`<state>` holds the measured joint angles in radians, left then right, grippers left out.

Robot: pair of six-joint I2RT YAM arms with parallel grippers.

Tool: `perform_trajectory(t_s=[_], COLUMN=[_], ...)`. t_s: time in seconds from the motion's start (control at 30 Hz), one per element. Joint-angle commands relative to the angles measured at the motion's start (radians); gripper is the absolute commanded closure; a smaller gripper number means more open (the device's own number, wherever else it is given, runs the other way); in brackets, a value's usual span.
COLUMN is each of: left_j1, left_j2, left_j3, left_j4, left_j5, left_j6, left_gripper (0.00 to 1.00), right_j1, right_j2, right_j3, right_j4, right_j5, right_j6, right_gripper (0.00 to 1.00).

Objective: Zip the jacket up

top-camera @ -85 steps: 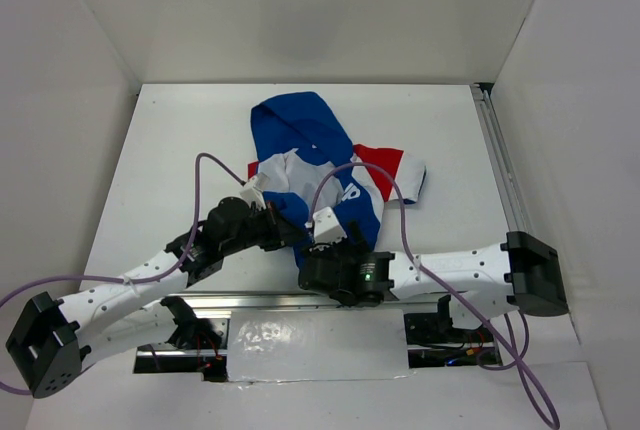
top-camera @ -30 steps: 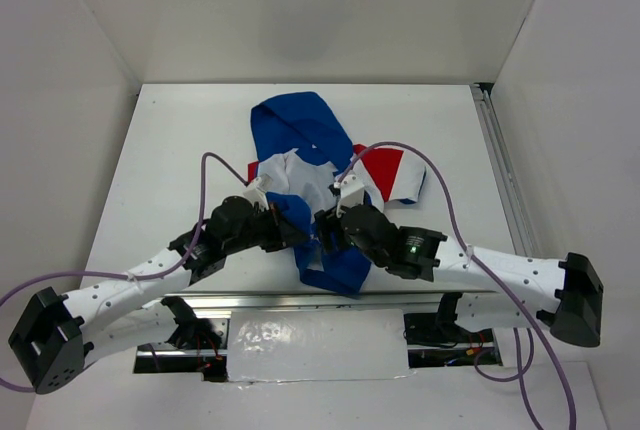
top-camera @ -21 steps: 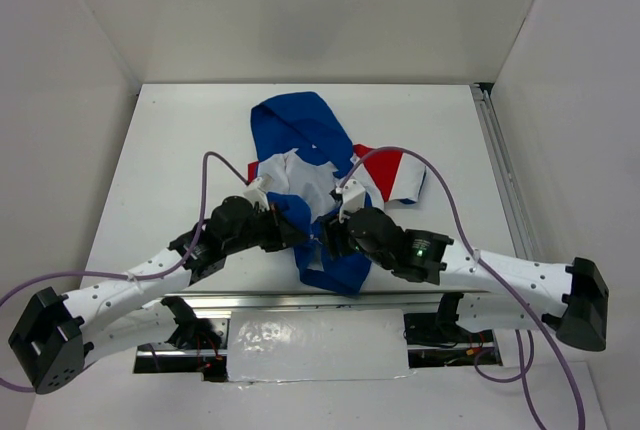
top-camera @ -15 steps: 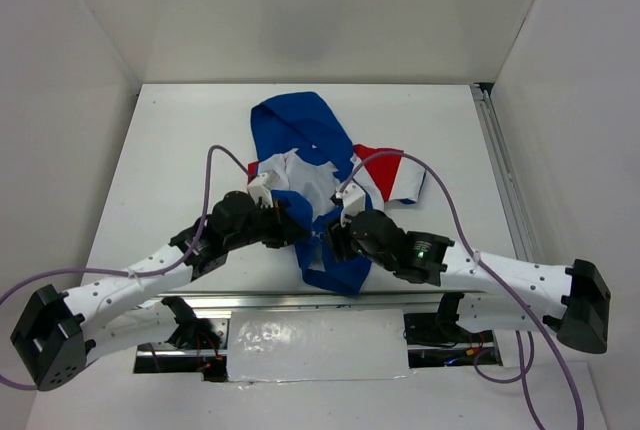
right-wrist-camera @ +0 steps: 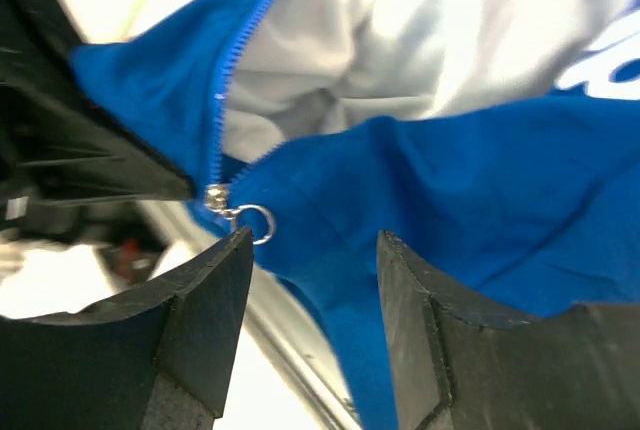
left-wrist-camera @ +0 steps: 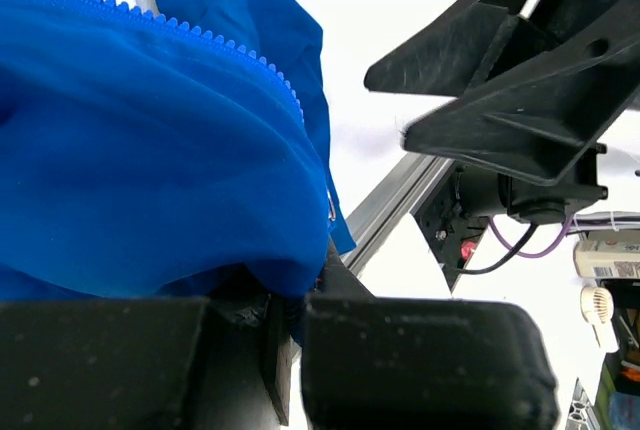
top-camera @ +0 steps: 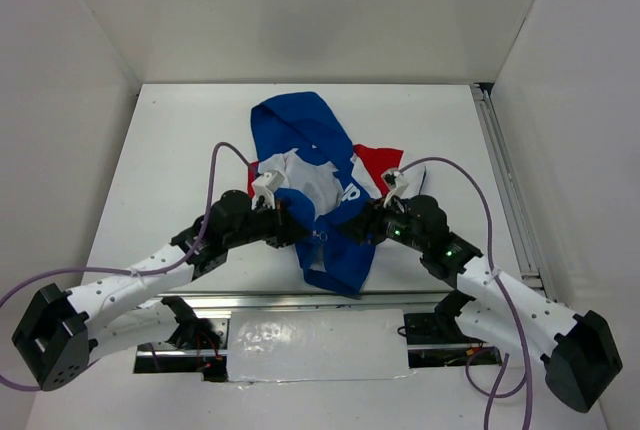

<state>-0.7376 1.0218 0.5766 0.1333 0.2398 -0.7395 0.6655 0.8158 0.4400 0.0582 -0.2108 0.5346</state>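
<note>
Left fingers [left-wrist-camera: 420,370] clamp the jacket [left-wrist-camera: 150,150]; right fingers [right-wrist-camera: 200,320] gape beside its zipper pull [right-wrist-camera: 255,222].

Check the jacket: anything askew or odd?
Yes. The jacket lies bunched and twisted, front open, pale lining showing. The left gripper is shut on its blue fabric along the zipper edge; the right gripper stands open with the zipper pull ring at one fingertip, not gripping it. No damage visible.
</note>
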Motion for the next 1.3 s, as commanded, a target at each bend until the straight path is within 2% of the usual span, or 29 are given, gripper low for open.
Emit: perform_trajectory(t_s=[0.0,0.1,0.3,0.67,0.87,1.07,1.27], left_j1=[0.01,0.014,0.021,0.029,0.029,0.029,0.027], left_j2=[-0.038,-0.042,-0.072,-0.121,-0.108,-0.088,-0.074], left_j3=[-0.017,-0.026,-0.067,-0.124,-0.119,-0.118,-0.119], left_j4=[0.107,0.118,0.19,0.256,0.258,0.252,0.258], left_j5=[0.036,0.041,0.047,0.059,0.069,0.059,0.05], left_j6=[0.022,0.008,-0.066,-0.155,-0.162,-0.173,-0.181], left_gripper=[1.0,1.0,1.0,1.0,1.0,1.0,1.0], right_j1=[-0.052,-0.081,-0.096,-0.138,-0.133,-0.115,-0.083], right_j2=[0.005,0.049,0.141,0.155,0.238,0.296,0.276], right_j3=[-0.041,-0.061,-0.067,-0.083,-0.086,-0.066,-0.031], right_j4=[0.224,0.337,0.509,0.451,0.572,0.62,0.611], right_j5=[-0.291,-0.413,-0.525,-0.496,-0.55,-0.579,-0.59], right_j6=[0.094,0.16,0.257,0.26,0.307,0.341,0.352], right_gripper=[0.4,0.39,0.38,0.37,0.37,0.37,0.37])
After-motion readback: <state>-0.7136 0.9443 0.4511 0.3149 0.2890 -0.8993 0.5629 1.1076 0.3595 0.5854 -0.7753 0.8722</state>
